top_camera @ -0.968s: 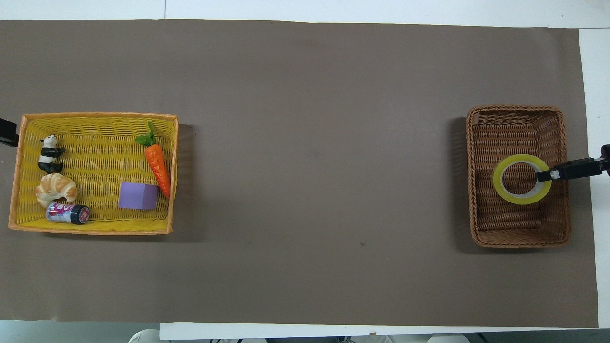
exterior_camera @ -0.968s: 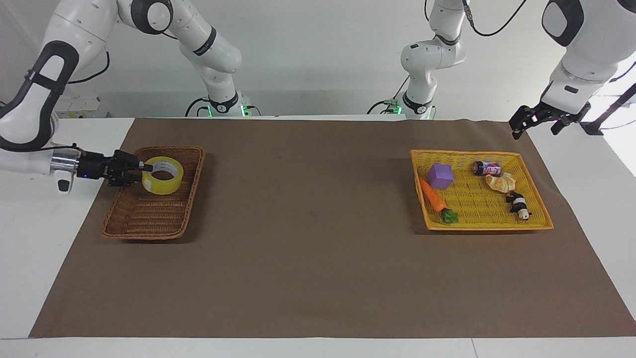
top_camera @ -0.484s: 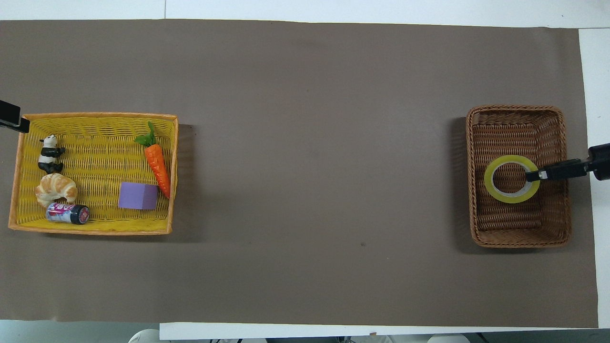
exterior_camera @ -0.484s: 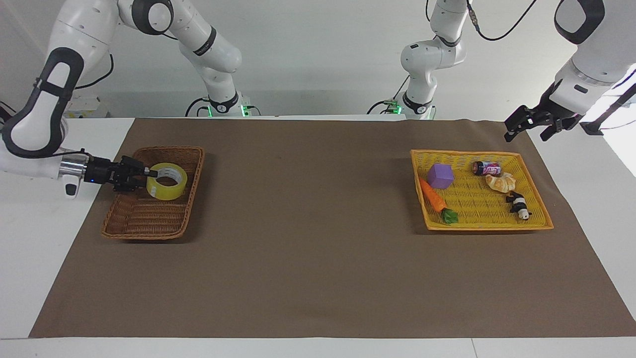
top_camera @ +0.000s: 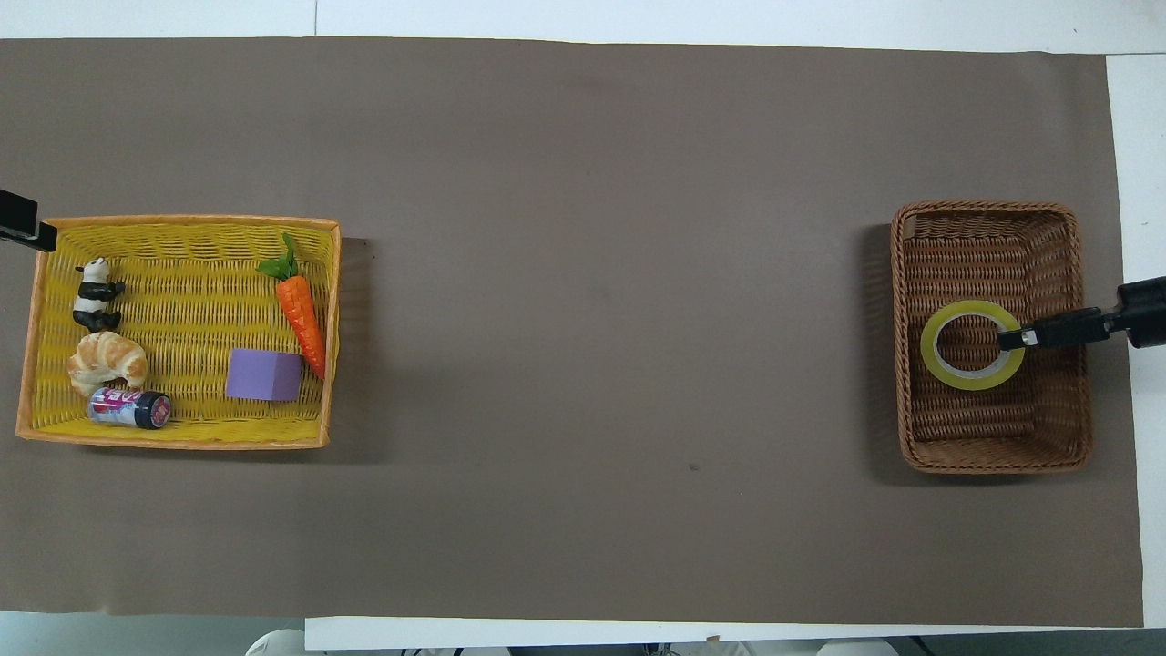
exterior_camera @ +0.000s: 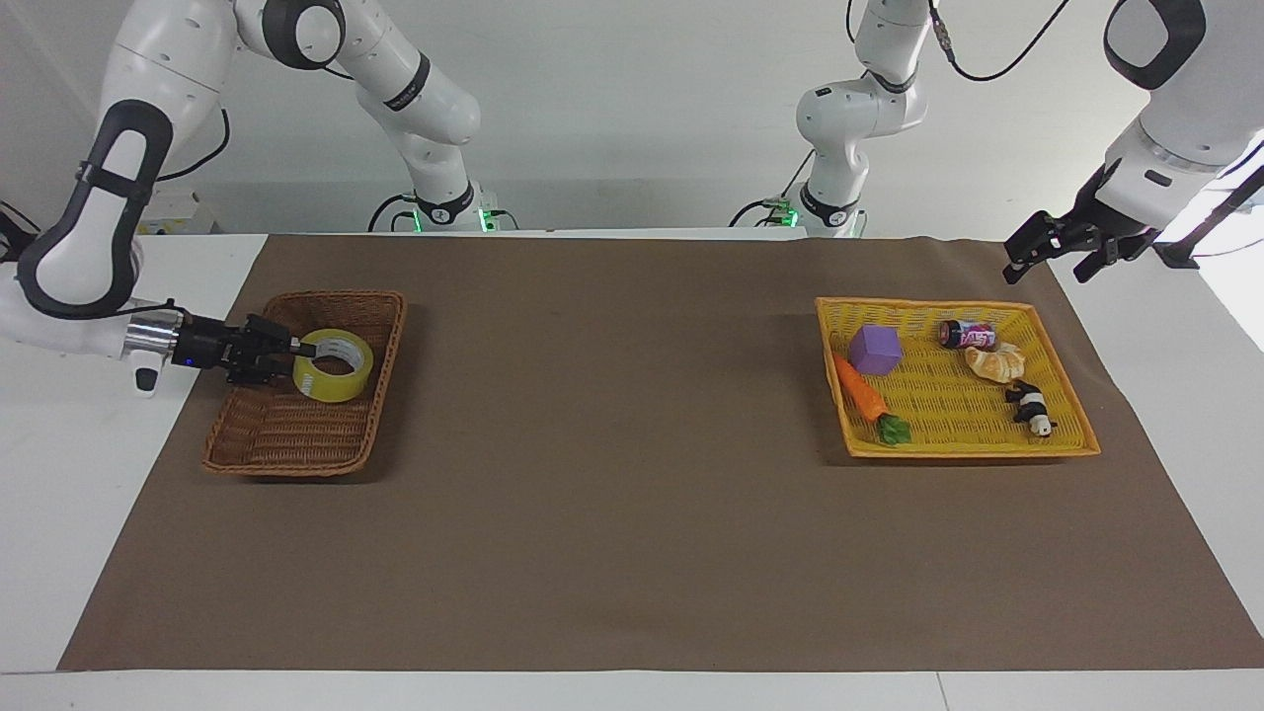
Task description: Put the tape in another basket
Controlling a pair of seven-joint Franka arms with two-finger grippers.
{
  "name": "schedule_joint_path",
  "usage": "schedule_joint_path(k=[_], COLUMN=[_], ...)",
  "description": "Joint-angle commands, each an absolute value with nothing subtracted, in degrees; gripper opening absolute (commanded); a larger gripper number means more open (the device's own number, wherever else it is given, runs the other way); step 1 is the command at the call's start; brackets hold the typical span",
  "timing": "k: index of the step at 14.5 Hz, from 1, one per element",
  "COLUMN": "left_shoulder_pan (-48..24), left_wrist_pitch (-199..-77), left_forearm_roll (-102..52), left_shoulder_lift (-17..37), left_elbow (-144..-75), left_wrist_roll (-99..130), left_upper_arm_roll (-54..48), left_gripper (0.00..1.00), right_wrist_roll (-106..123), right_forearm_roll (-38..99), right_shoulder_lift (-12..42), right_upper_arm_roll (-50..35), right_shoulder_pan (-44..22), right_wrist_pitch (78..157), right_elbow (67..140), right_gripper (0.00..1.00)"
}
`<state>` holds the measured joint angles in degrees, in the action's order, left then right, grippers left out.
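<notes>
The yellow tape (exterior_camera: pixel 336 382) hangs just inside the brown wicker basket (exterior_camera: pixel 281 434) at the right arm's end of the table, in the half nearer the robots. My right gripper (exterior_camera: pixel 296 351) reaches in slanting down over the basket's outer rim and is shut on the tape's wall; the fingers lie on the ring's two flat faces. From overhead the tape (top_camera: pixel 928 348) and right gripper (top_camera: pixel 1009 338) show over the basket (top_camera: pixel 988 428). My left gripper (exterior_camera: pixel 1047 259) waits open in the air, over the mat beside the yellow basket's corner; only part of it shows overhead.
The flat yellow-orange basket (exterior_camera: pixel 948 415) at the left arm's end holds a purple cube (exterior_camera: pixel 875 349), a carrot (exterior_camera: pixel 861 393), a small can (exterior_camera: pixel 966 334), a croissant (exterior_camera: pixel 995 361) and a panda figure (exterior_camera: pixel 1030 405). A brown mat (exterior_camera: pixel 612 474) covers the table.
My right gripper has carried the tape lower into the wicker basket. My left gripper has shifted slightly toward the yellow basket, then held still.
</notes>
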<state>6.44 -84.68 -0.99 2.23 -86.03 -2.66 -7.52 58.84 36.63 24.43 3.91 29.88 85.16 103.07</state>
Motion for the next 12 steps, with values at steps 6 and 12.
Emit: schedule_joint_path(k=[6,12], left_shoulder_pan=[6.3,6.5], left_wrist_pitch=[-85.2,-85.3], left_forearm_roll=[2.6,2.6], left_shoulder_lift=[1.2,1.1], left_elbow=[-88.1,-88.2], left_wrist_roll=[-2.7,-2.7], left_upper_arm_roll=[-7.2,-7.2], left_gripper=[1.0,1.0], right_wrist_roll=[61.5,61.1], right_forearm_roll=[33.7,29.6], right_shoulder_lift=[22.7,20.2], right_upper_arm_roll=[3.5,3.5], right_shoulder_pan=[28.7,24.5], right_wrist_pitch=[87.4,89.8], right_elbow=[104.0,101.5], right_gripper=[1.0,1.0])
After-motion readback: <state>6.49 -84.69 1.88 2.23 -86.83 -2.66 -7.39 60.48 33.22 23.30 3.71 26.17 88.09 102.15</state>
